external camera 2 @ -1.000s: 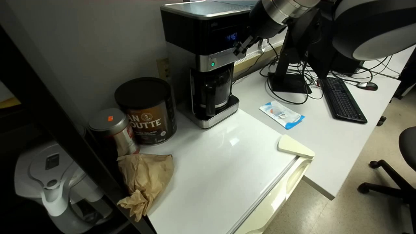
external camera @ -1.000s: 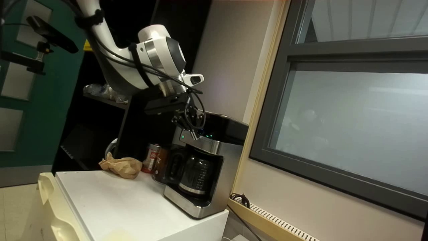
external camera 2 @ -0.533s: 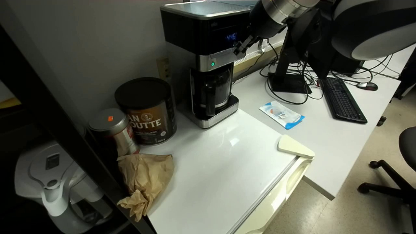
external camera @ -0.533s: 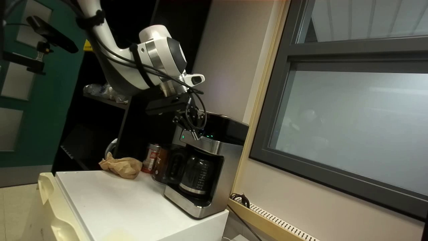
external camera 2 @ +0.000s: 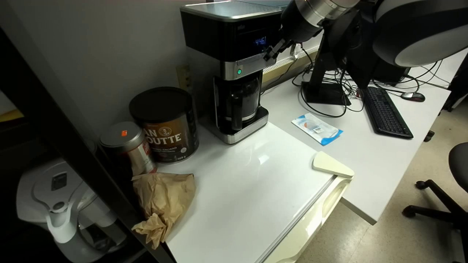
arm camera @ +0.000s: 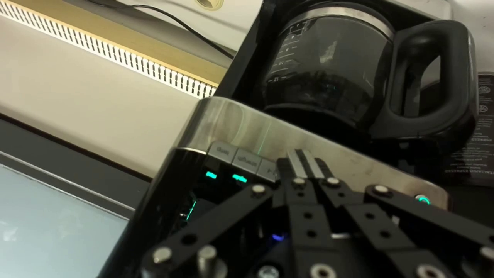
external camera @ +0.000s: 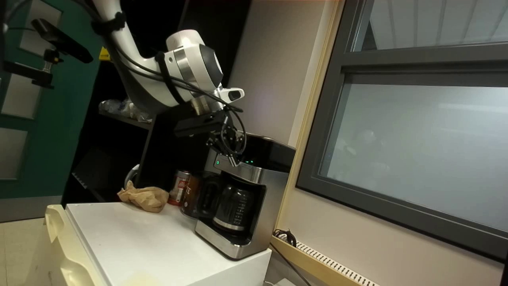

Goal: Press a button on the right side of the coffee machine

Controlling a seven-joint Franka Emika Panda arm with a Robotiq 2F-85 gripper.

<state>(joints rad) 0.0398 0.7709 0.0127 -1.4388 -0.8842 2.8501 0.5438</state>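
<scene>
Presently reaches to the front panel (arm camera: 347, 162) of the coffee machine (external camera 2: 212, 40), set near one edge of the white top (external camera 2: 237, 197) stretching out before it, with pressed-together fingers of the gripper (arm camera: 304, 159) at the grey buttons (arm camera: 247, 161), partly hiding one; cannot tell whether touching. Compared with a second ago, sits slightly farther along that panel from the machine's green-lit button (arm camera: 423, 199). Has the carafe (arm camera: 335, 65) and its jutting handle (arm camera: 459, 85) below the panel, a brown canister (external camera 2: 166, 128) just beside the machine, then a tin (external camera 2: 129, 148) and paper bag (external camera 2: 166, 199), and, past that edge, a desk (external camera 2: 369, 168).
</scene>
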